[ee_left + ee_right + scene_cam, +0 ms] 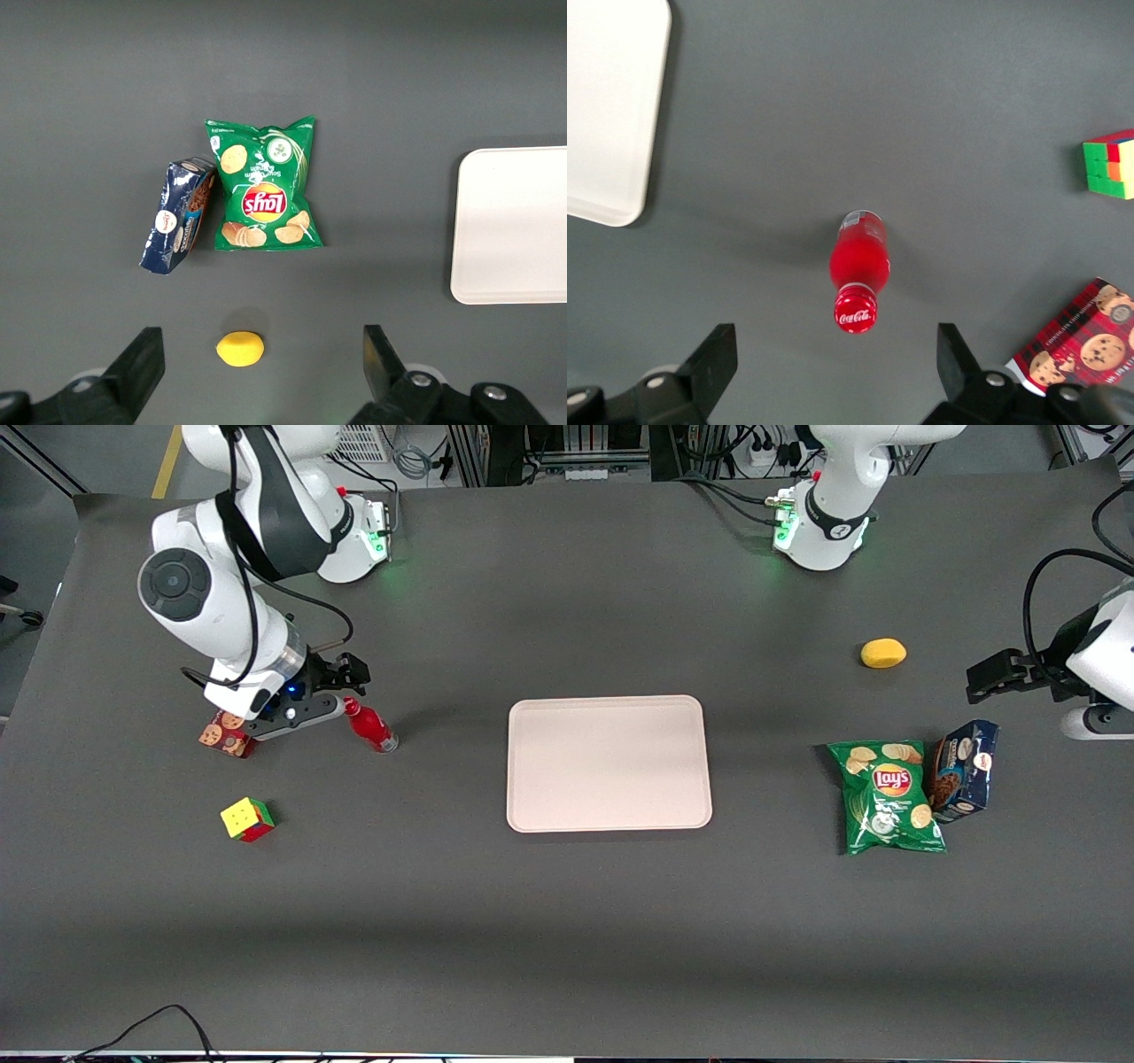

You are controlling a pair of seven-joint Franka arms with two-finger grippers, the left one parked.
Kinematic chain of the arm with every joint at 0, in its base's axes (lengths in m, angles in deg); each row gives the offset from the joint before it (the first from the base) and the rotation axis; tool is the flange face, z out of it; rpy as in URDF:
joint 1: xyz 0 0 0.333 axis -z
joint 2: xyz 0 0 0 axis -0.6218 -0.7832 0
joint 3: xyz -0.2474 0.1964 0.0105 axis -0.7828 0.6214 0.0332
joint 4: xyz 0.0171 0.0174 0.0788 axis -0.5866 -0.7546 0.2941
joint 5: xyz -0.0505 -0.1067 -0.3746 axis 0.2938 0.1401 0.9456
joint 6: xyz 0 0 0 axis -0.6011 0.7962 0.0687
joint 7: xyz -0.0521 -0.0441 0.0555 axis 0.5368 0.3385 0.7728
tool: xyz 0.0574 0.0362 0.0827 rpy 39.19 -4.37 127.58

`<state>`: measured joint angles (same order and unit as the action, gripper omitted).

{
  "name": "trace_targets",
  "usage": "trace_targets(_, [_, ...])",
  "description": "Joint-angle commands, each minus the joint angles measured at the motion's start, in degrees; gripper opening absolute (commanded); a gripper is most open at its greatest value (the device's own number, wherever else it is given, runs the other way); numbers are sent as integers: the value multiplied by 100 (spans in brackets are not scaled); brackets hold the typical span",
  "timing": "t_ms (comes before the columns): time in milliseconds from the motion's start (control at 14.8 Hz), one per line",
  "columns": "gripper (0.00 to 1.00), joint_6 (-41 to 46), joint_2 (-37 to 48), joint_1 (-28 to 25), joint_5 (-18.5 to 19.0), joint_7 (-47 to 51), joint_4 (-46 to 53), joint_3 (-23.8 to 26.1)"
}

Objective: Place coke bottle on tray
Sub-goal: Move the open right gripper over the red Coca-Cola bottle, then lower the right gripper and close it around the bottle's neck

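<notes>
The coke bottle (pixel 372 726) is small and all red with a red cap, and it stands on the dark table toward the working arm's end. In the right wrist view the coke bottle (pixel 859 266) shows from above, with white lettering on its cap. My right gripper (pixel 348 684) hovers above the bottle's cap and is open and empty. In the wrist view the gripper (pixel 837 372) has its fingers spread wide, with the cap just ahead of the gap. The pale pinkish-beige tray (pixel 609 763) lies empty in the middle of the table, and it also shows in the right wrist view (pixel 607 106).
A red cookie box (pixel 226 735) lies under my arm beside the bottle. A colour cube (pixel 247 819) sits nearer the front camera. Toward the parked arm's end lie a green chips bag (pixel 889 797), a blue cookie box (pixel 964 769) and a yellow lemon (pixel 883 653).
</notes>
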<state>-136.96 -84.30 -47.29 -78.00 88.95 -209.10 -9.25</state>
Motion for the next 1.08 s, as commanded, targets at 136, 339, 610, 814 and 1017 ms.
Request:
trace_targets(136, [100, -978, 165, 5, -66, 37, -888, -4])
trace_targets(339, [100, -1279, -71, 5, -66, 37, -1073, -4])
trace_targets(610, [100, -1288, -300, 49, -66, 37, -1073, -12])
trace_targets(814, [100, -1288, -362, 49, -66, 37, -1047, -21])
trace_targets(1017, [100, -1314, -459, 58, -66, 37, -1047, -21])
